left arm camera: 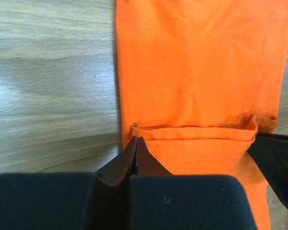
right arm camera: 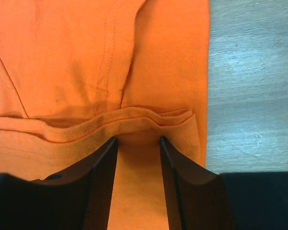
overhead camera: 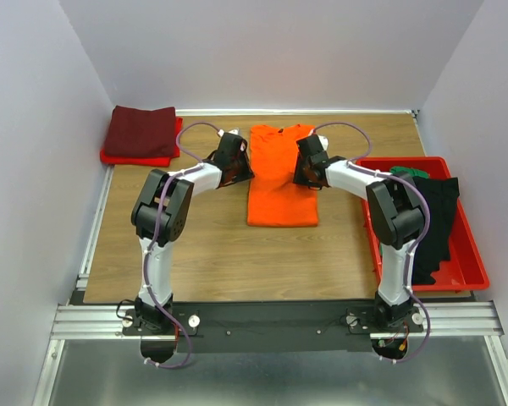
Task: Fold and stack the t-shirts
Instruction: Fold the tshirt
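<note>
At table (overhead camera: 212, 254) centre the orange t-shirt (overhead camera: 279, 182) lies as a narrow lengthwise strip, collar at the far end; left gripper (left arm camera: 136, 140) at its left edge, jaws pressed together at the corner of a turned-up fold, cloth between them not discernible; right gripper (right arm camera: 138, 140) at the right edge, jaws apart astride that ridge. Farther out: maroon t-shirt (overhead camera: 140, 131) folded far-left, black t-shirts (overhead camera: 436, 216) in red tray (overhead camera: 470, 271) at right

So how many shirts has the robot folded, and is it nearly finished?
Not yet. Done: a maroon shirt sits folded on a red shirt in the far left corner. In hand: the orange shirt is a narrow strip, the left gripper shut on its edge, the right gripper open around a fold. Left: black shirt and green shirt wait in the red tray.
</note>
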